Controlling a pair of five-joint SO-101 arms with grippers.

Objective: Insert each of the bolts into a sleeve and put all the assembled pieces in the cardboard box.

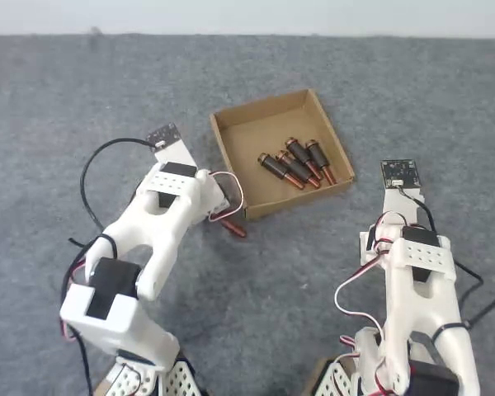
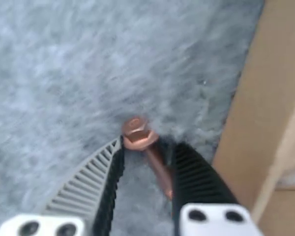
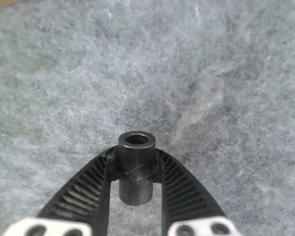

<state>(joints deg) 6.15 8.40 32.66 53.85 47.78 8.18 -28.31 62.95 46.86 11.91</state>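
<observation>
My left gripper (image 2: 147, 145) is closing on a copper bolt (image 2: 146, 147), hex head outward, low over the grey carpet. In the high view that bolt (image 1: 232, 225) is just outside the front left corner of the cardboard box (image 1: 231, 124), at the tip of my left gripper (image 1: 221, 216). Several assembled pieces (image 1: 297, 165), dark sleeves with copper bolts, lie in the box. My right gripper (image 3: 136, 155) is shut on a dark sleeve (image 3: 135, 167) with its open bore facing away from the wrist. The right arm (image 1: 417, 264) stands right of the box, front of the table.
Grey carpet (image 1: 313, 280) covers the table. The box's brown outer wall (image 2: 255, 98) rises close beside the left gripper. Black and red cables (image 1: 91, 173) loop off the left arm. Open carpet lies between the two arms.
</observation>
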